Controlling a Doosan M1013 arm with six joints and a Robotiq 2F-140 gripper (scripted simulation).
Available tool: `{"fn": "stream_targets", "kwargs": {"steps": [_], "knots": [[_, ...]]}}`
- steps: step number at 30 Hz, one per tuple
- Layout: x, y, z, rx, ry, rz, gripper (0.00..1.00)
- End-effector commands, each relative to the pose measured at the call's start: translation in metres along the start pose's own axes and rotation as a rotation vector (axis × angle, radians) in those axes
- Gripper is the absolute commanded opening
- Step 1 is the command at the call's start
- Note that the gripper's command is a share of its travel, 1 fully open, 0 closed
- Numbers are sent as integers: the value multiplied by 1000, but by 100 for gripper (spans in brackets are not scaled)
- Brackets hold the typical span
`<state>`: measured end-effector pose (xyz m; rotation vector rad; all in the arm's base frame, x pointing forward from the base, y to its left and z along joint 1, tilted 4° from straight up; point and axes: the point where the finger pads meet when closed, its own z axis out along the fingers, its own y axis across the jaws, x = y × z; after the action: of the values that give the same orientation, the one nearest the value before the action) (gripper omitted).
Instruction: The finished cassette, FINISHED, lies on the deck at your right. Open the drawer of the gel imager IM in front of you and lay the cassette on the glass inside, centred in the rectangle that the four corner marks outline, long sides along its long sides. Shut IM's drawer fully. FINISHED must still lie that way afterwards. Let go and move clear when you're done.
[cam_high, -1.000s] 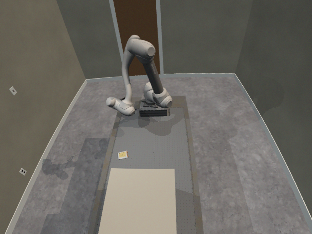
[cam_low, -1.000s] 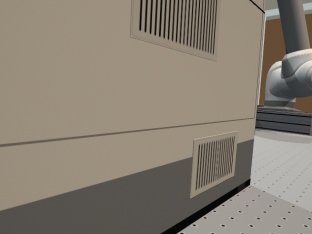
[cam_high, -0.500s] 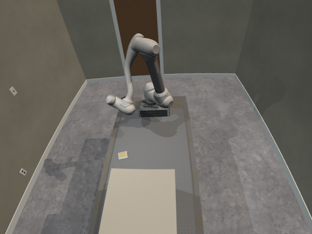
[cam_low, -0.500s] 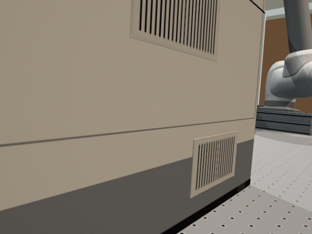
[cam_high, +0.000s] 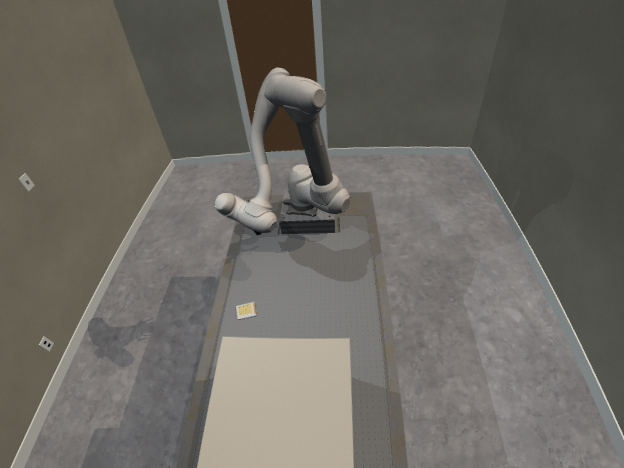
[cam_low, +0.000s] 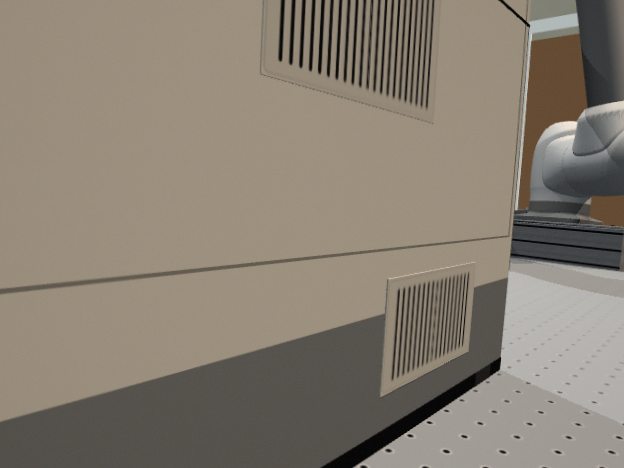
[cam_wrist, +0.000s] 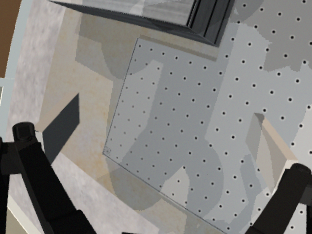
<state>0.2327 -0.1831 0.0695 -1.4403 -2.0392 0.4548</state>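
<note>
The cassette FINISHED (cam_high: 245, 310), white with a yellow middle and an orange edge, lies flat on the perforated deck, close to the imager's near corner in the top view. The gel imager IM (cam_high: 282, 397) (cam_low: 226, 176) is a large beige box; the top view shows its top and the exterior view a vented side. Its drawer, glass and corner marks are hidden. My gripper (cam_wrist: 165, 117) is open and empty above the deck beside the arm's base, well away from the cassette. In the top view the wrist hides its fingers.
The arm's dark ribbed base block (cam_high: 308, 226) (cam_wrist: 212, 22) stands at the deck's far end, near the gripper. The deck (cam_high: 302, 282) (cam_low: 544, 418) (cam_wrist: 185, 107) runs from it to the imager, with a brownish border along its sides. Walls and a brown door (cam_high: 274, 30) stand behind the arm.
</note>
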Motion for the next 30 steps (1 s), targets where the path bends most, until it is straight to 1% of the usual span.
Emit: {"fn": "stream_targets", "kwargs": {"steps": [1,4,6,14,16,21,23,25,28,30], "knots": [[0,14,-7,-14,-23,70,100],[0,28,-14,-34,-42,140,100],[0,28,-14,-34,-42,140,100],[4,63,-33,-102,-87,340,100],[6,71,-38,-104,-89,348,100],[11,92,-49,-156,-107,477,100],[11,92,-49,-156,-107,477,100],[13,100,-54,-182,-112,538,100],[17,112,-61,-187,-114,551,100],[20,121,-65,-214,-116,612,100]]}}
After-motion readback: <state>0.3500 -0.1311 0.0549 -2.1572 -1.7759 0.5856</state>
